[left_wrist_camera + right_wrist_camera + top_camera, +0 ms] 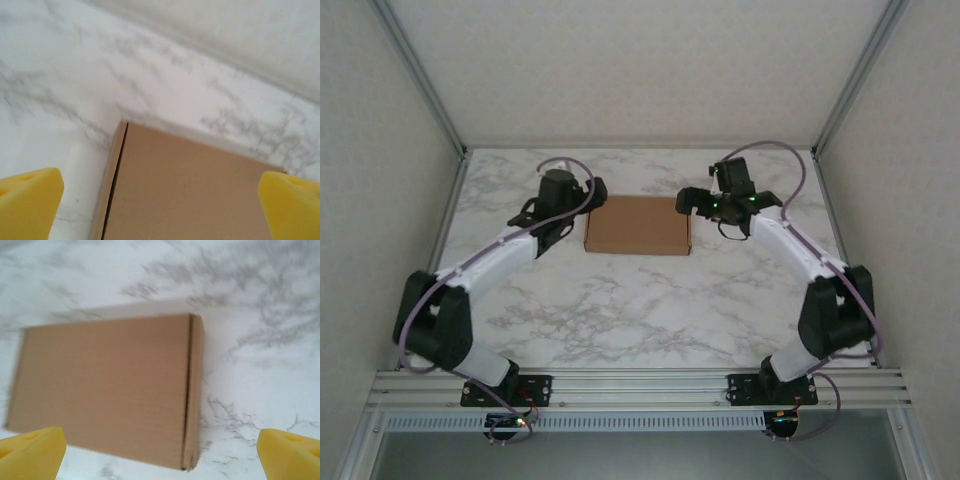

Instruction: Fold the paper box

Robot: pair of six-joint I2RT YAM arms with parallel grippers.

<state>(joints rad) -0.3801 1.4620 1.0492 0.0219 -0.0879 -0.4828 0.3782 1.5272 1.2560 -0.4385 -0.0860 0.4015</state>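
The paper box (638, 224) lies flat and closed on the marble table, a shallow brown cardboard rectangle toward the back middle. My left gripper (578, 212) hovers at its left end, open, with nothing between its yellow fingertips (30, 202). In the left wrist view the paper box (190, 190) shows a back corner and a dark seam along its side, below the left gripper (160, 197). My right gripper (696, 204) stands open at the right end. In the right wrist view the paper box (110, 385) lies ahead of the right gripper (161, 447), whose yellow fingertips (290, 455) touch nothing.
The marble table (640, 310) stretches bare in front of the box. Pale walls and aluminium posts (440, 110) close in the back and both sides. A metal rail (640, 385) carries the arm bases at the near edge.
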